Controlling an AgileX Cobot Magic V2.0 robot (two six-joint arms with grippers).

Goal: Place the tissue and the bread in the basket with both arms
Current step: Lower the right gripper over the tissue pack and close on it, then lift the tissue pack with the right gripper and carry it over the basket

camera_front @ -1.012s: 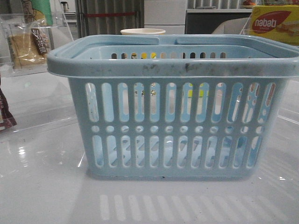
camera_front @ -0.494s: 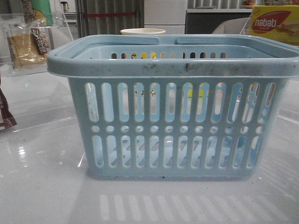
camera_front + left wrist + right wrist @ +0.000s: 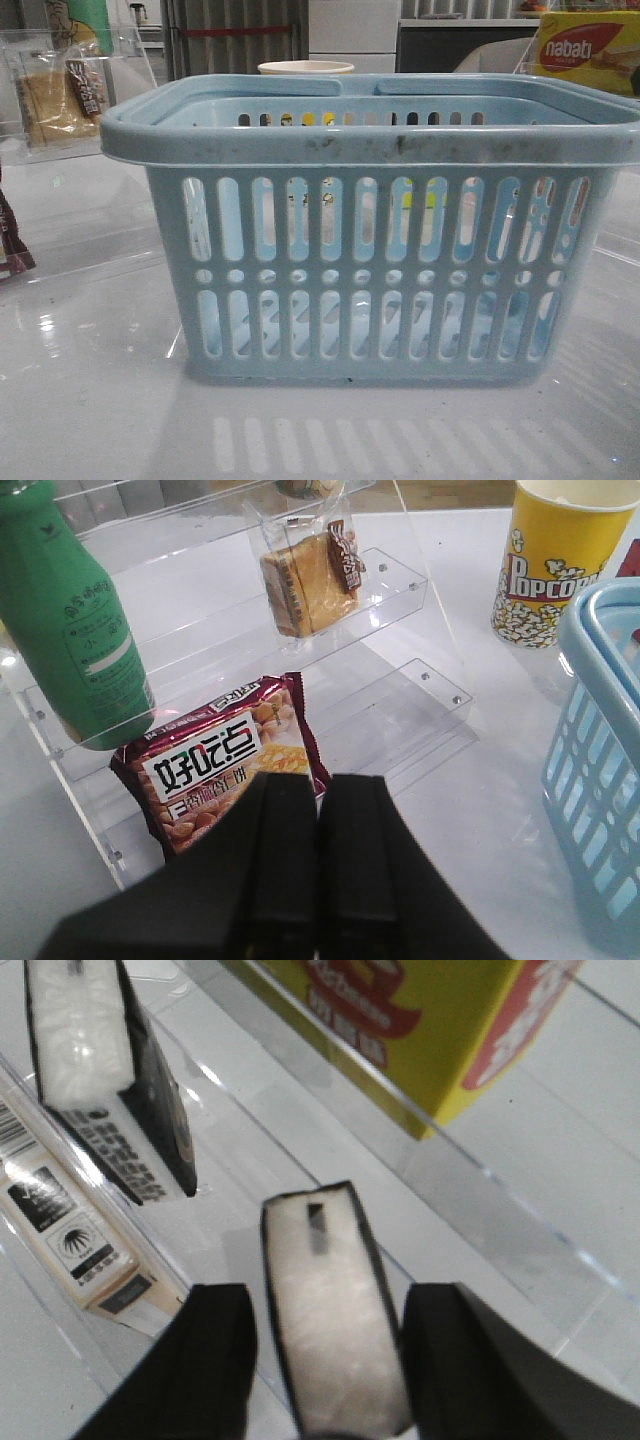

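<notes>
Black fingers of left hand (image 3: 318, 865) are pressed together, nothing between them; the hand hovers just above and near a maroon snack packet (image 3: 222, 760) lying on the lowest step of a clear acrylic rack (image 3: 400, 630). Bread (image 3: 305, 575) stands upright on a higher step of the same rack, well apart from the hand; a green bottle (image 3: 70, 620) leans beside it.

Right hand (image 3: 325, 1355) is spread wide, with the tissue (image 3: 335, 1310), a dark-edged pack with white face, between its fingers. Contact w/ the pads cannot be confirmed. A second similar pack (image 3: 110, 1070) stands farther along the same clear shelf, beside a yellow box (image 3: 430, 1030).

Change vs. earlier front frames: a bit of the right gripper now shows at the right edge. Basket (image 3: 370, 140), bread and bg items hold the same positions; left arm doesn't appear in front view.

Edges/clearance: basket rim is thick and scuffed, opening unobstructed from above, handles folded at the rim. In left wrist view the basket wall sits to one side of the rack, w/ open table (image 3: 100, 420) between them. A popcorn cup (image 3: 555, 560) stands near the basket's far corner.

Surface: glossy white table, strong reflections. Room behind: grey cabinets, dim.
</notes>
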